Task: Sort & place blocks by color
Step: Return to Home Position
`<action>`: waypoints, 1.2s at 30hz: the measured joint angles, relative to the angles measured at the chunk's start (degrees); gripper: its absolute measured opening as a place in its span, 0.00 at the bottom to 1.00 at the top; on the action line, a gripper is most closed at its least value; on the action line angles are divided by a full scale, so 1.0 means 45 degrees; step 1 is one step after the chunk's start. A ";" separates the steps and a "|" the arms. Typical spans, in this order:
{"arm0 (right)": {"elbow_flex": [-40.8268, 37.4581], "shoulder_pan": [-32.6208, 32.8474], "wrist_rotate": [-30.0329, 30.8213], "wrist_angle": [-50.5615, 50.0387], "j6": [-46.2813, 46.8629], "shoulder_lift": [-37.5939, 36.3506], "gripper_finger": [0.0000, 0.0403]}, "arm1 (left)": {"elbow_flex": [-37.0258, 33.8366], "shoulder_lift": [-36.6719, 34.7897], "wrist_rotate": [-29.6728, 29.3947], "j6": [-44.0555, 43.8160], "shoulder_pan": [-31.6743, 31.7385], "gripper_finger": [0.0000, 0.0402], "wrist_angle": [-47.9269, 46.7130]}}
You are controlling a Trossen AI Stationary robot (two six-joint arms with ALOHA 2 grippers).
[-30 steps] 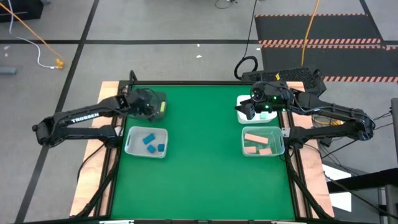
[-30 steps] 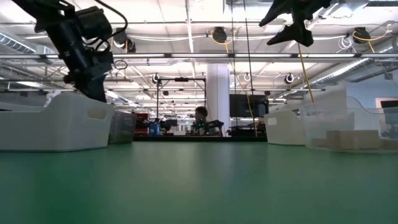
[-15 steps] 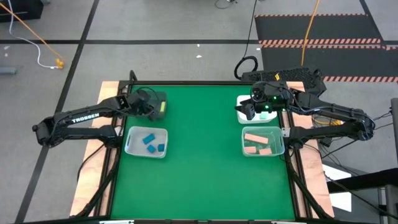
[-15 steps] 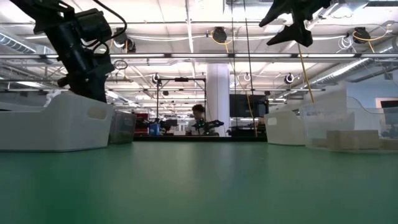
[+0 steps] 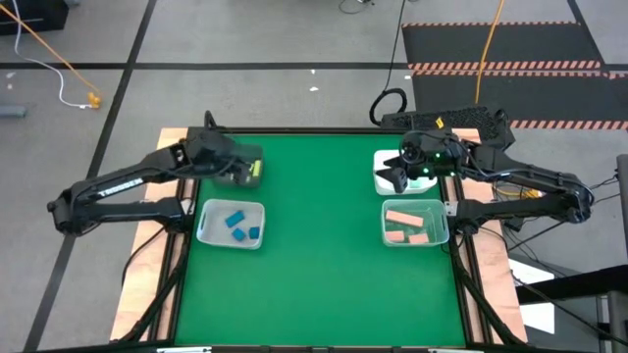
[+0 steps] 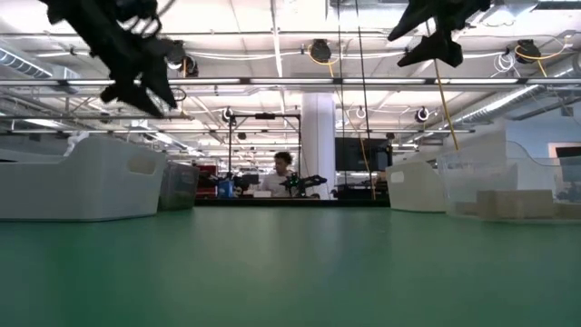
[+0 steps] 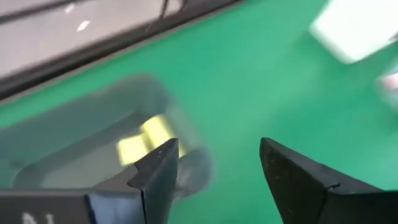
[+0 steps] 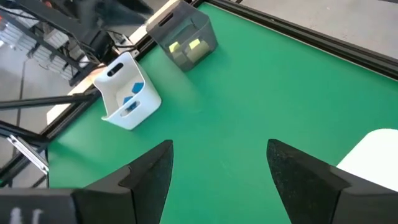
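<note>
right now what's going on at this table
Two robot arms are sorting toy blocks into bins by colour, and the blocks in view are already binned. The yellow blocks lie in the dark bin, the blue blocks in the pale bin on the left, and the pink blocks in the clear bin on the right. The left pincer hangs open and empty high over the dark bin. The right pincer hangs open and empty over the white bin.
</note>
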 joint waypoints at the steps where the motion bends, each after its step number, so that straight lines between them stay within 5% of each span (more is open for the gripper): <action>1: 0.0000 0.0000 0.0009 -0.0164 -0.0022 -0.0107 0.62 | 0.0191 -0.0275 0.0098 0.0046 -0.0135 0.56 -0.0016; 10: 0.0000 0.0015 0.2222 -0.1194 -0.0627 -0.1111 0.62 | 0.0762 -0.3687 0.0144 0.0090 -0.1284 0.48 -0.0031; 15: -0.0444 0.0015 0.2346 -0.0635 -0.1065 -0.1254 0.62 | 0.0762 -0.5313 0.0154 0.0207 -0.2156 0.47 -0.0139; 36: -0.7214 0.0696 0.2254 0.9549 0.0876 -0.1560 0.62 | 0.0149 -0.6300 0.0168 0.1987 -0.4400 0.46 0.0275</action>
